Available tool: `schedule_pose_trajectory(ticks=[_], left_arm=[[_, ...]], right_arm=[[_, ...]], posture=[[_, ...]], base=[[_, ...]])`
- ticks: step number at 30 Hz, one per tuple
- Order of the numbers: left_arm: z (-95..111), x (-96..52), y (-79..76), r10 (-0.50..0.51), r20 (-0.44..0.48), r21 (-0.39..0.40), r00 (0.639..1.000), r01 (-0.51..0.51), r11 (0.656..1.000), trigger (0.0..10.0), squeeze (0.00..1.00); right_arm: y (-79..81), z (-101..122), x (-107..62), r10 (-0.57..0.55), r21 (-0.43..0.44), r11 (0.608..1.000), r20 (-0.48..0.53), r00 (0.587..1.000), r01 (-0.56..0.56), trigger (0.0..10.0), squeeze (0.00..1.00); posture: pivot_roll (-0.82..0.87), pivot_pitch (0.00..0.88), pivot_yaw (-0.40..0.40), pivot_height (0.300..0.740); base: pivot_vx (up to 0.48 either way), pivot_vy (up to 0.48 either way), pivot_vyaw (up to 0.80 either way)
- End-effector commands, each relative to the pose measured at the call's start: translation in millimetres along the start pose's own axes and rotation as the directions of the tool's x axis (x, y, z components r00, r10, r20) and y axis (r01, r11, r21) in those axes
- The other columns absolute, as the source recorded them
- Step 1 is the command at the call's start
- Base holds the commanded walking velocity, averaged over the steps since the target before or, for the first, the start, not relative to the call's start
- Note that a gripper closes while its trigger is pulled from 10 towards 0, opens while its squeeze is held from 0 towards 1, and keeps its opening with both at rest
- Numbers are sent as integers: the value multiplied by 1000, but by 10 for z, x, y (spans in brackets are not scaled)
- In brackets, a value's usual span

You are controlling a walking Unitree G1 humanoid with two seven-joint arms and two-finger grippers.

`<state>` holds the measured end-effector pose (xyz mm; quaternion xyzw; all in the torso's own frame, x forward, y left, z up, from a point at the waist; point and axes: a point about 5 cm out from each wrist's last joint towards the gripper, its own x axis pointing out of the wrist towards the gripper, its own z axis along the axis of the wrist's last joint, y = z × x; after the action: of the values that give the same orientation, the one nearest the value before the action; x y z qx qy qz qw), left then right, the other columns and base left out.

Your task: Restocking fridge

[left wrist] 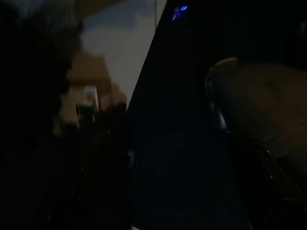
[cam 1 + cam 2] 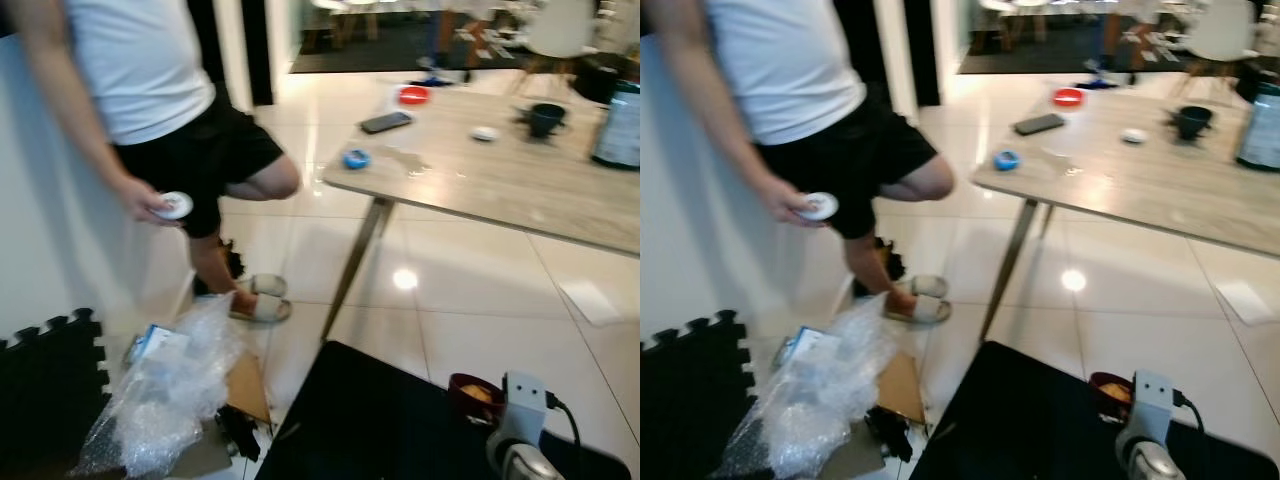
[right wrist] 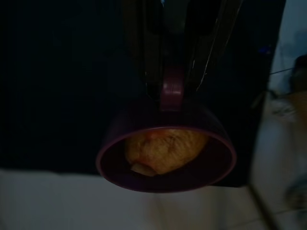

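**In a tiled living room, a robot carries a bowl of food bound for the fridge**

In an open-plan home, beside a long wooden table (image 2: 520,185), the robot holds a small dark-red bowl (image 3: 165,148) by its handle. The right gripper (image 3: 175,72) has its two black fingers closed tight on that handle, so the bowl hangs level below the wrist and the orange-brown piece of food (image 3: 165,151) inside stays put. From the head camera the same bowl (image 2: 475,395) sits low at the robot's right, over a black surface (image 2: 370,420) at the bottom of the frame. No fridge is in sight, so the carry is judged to be in its early part.

A person (image 2: 150,90) in a white shirt and dark shorts stands to the left against a pale wall, with a small white round object (image 2: 176,205) in one hand. Clear plastic wrap (image 2: 165,385) and cardboard litter the floor near the sandalled feet, next to a black foam mat (image 2: 45,380).

Near the table's front corner lie a blue roll (image 2: 355,158), a phone (image 2: 385,122) and a red dish (image 2: 413,95); a dark cup (image 2: 546,118) and a pouch (image 2: 620,125) stand toward the far right edge.

The left wrist picture is too dark to tell how that gripper stands.
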<state>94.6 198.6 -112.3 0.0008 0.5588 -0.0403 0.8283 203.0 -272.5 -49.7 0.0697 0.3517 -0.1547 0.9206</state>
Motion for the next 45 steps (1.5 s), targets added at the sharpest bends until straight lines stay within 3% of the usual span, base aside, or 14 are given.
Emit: schedule_pose_trajectory(ticks=[1, 9, 11, 14, 18, 22, 24, 28, 29, 31, 32, 35, 43, 45], left_arm=[[-3, 25, -150, -62, -6, 20, 998, 62, 998, 10000, 0], [-10, 22, -150, -68, -4, 17, 998, 68, 998, 10000, 0], [-14, 22, -157, -68, -4, 17, 998, 68, 998, 10000, 0], [-16, 23, -160, -68, -4, 17, 998, 69, 997, 10000, 0], [-5, 24, -163, -69, 0, 19, 998, 69, 997, 10000, 0], [6, 26, -162, -70, 3, 20, 998, 70, 997, 10000, 0], [15, 27, -160, -70, 5, 21, 998, 70, 997, 10000, 0], [18, 27, -157, -71, 6, 21, 997, 71, 997, 10000, 0], [18, 27, -157, -71, 6, 21, 997, 71, 997, 10000, 0], [7, 25, -156, -72, 3, 22, 997, 71, 997, 10000, 0], [7, 25, -156, -72, 3, 22, 997, 71, 997, 10000, 0], [-35, 15, -144, -69, -6, 22, 998, 69, 997, 10000, 0], [-65, -1, -89, -63, -12, 19, 998, 63, 998, 10000, 0], [-64, -1, -86, -63, -12, 18, 998, 63, 998, 10000, 0]], right_arm=[[1, 21, 3, -4, 17, 1000, 13, 1000, 4, 10000, 0], [-19, 123, 4, 33, 78, 996, 87, 996, -40, 10000, 0], [-26, 270, 20, 53, 134, 988, 157, 986, -74, 10000, 0], [-32, 337, 26, 57, 150, 985, 184, 981, -85, 10000, 0], [42, 778, 52, 142, 113, 975, 341, 929, -190, 10000, 0], [121, 985, 41, 210, 86, 959, 426, 880, -271, 10000, 0], [198, 1157, 16, 276, 61, 934, 500, 821, -351, 10000, 0], [431, 1477, -86, 475, -77, 833, 607, 637, -547, 10000, 0], [431, 1477, -86, 475, -77, 833, 607, 637, -547, 10000, 0], [590, 1599, -169, 604, -208, 749, 605, 519, -629, 10000, 0], [590, 1599, -169, 604, -208, 749, 605, 519, -629, 10000, 0], [808, 1717, -275, 739, -387, 643, 542, 402, -661, 10000, 0], [1088, 1862, -390, 814, -550, 568, 483, 322, -612, 10000, 0], [1114, 1887, -397, 817, -576, 570, 475, 327, -586, 10000, 0]], posture=[[21, 0, 16, 739], [20, 0, 16, 739], [20, 0, 16, 739], [20, 0, 16, 739], [21, 0, 20, 739], [21, 0, 20, 739], [21, 0, 20, 739], [22, 0, 22, 739], [22, 0, 22, 739], [19, 0, 22, 739], [19, 0, 22, 739], [19, 0, 22, 739], [22, 0, 19, 739], [22, 0, 19, 739]], base=[[0, 0, -800], [0, 0, -800], [0, 0, 0], [0, 0, 0], [0, 0, 0], [0, 0, 0], [0, 0, 0], [0, 0, 0], [0, 0, 0], [0, 0, 0], [0, 0, 0], [0, 0, 0], [0, 0, 0], [0, 0, 0]])
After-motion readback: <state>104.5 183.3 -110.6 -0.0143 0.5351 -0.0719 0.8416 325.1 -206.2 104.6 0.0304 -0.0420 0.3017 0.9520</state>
